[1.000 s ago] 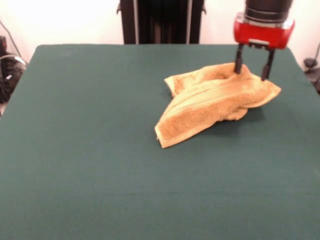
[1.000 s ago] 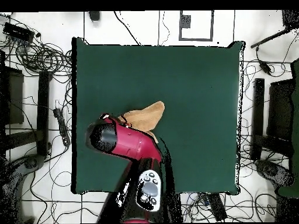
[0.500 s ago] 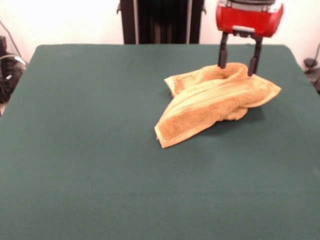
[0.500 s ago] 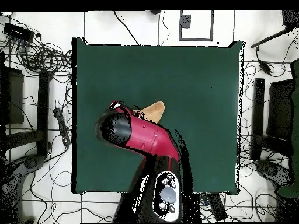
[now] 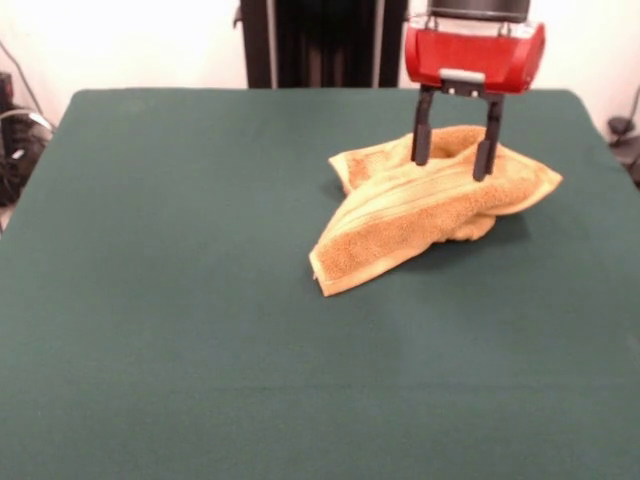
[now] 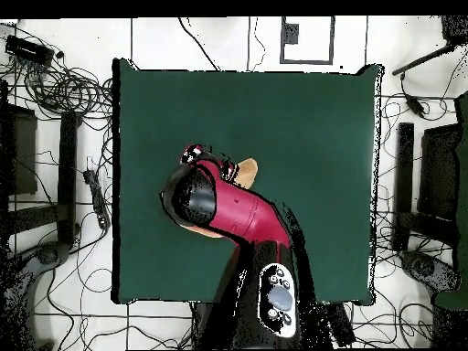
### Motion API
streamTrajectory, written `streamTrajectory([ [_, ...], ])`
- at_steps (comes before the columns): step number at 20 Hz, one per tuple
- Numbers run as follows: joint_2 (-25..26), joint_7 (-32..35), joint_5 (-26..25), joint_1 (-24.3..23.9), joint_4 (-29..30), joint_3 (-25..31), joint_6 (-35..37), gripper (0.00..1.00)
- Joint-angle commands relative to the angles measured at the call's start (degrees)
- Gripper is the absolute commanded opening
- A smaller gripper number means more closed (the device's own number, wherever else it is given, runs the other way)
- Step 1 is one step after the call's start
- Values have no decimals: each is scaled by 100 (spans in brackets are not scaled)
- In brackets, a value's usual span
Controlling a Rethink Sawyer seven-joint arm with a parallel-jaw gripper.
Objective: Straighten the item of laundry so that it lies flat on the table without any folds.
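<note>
An orange-tan towel (image 5: 425, 208) lies crumpled and folded over itself on the dark green table (image 5: 180, 300), right of centre in the front view. A paler woven band runs along its upper fold. My gripper (image 5: 452, 160) hangs over the towel's far top, open, its two dark fingers (image 5: 422, 140) spread apart with their tips above the cloth and nothing clamped between them. In the overhead view the red arm (image 6: 228, 206) covers most of the towel; only a tan tip (image 6: 245, 168) and a sliver below the arm show.
Cables and stands lie on the floor around the table (image 6: 302, 119) in the overhead view. A black pedestal column (image 5: 322, 42) stands beyond the table's far edge.
My gripper has moved left across the towel's top and risen a little. It stays open. The towel has not shifted.
</note>
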Motion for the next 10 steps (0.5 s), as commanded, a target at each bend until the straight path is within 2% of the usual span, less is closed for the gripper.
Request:
streamTrajectory([
  [1,292,1130,184,126,455,614,489,100],
  [5,226,1315,267,214,636,495,462,100],
  [10,-20,1335,269,300,845,297,797,100],
])
